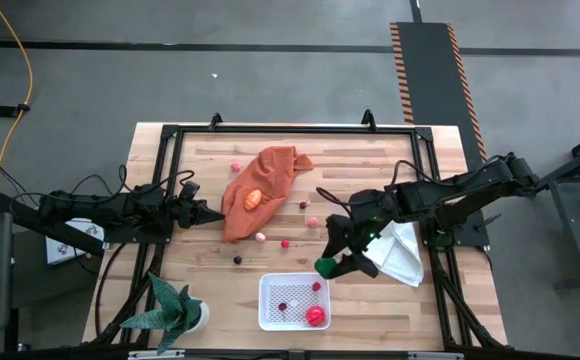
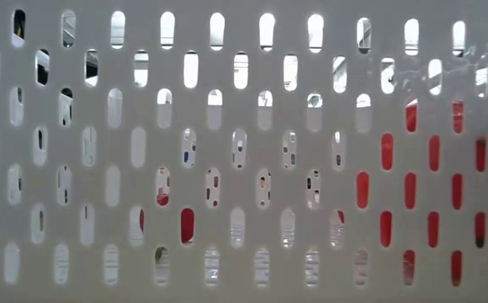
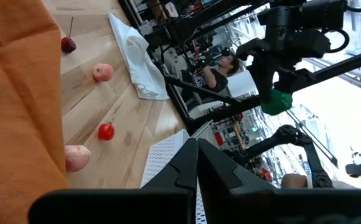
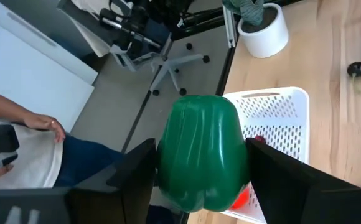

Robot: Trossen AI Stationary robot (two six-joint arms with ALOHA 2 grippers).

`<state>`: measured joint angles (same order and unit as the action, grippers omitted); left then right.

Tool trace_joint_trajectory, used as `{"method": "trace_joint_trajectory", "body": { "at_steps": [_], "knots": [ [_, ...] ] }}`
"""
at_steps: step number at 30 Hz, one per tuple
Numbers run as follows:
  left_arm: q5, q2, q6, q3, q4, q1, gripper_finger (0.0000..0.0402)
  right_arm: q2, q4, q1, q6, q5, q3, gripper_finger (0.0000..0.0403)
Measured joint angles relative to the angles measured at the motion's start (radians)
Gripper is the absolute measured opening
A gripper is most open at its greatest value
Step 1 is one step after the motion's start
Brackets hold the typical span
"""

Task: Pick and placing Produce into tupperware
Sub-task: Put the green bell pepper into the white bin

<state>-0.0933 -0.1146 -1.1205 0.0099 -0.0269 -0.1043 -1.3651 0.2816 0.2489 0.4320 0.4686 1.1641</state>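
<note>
Inside tupperware (image 1: 267,312), maybe three produce pieces (image 1: 316,316)

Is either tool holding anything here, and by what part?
The right tool holds a green toy pepper, its fingers pressing the pepper's two opposite sides, beside the white container. The left tool is shut and holds nothing.

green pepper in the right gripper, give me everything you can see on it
The green pepper is a glossy, plastic-looking toy with rounded vertical lobes, uniformly green; no stem shows. It is clamped between the two dark fingers of the right gripper, one on each side, and held off the table. From above it sits at the back right corner of the white perforated tupperware, partly overlapping it. The left wrist view shows it hanging clear in the air.
</note>
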Motion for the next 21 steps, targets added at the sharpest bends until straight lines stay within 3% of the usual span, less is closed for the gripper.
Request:
{"method": "trace_joint_trajectory", "body": {
  "at_steps": [10, 21],
  "knots": [
    [0.000, 0.000, 0.000, 0.000, 0.000, 0.000, 0.0001, -0.007, 0.058, 0.001, -0.102, -0.027, 0.045, 0.0218],
    [0.000, 0.000, 0.000, 0.000, 0.000, 0.000, 0.0001, -0.143, 0.525, 0.007, -0.269, -0.213, 0.396, 0.0218]
  ]
}}
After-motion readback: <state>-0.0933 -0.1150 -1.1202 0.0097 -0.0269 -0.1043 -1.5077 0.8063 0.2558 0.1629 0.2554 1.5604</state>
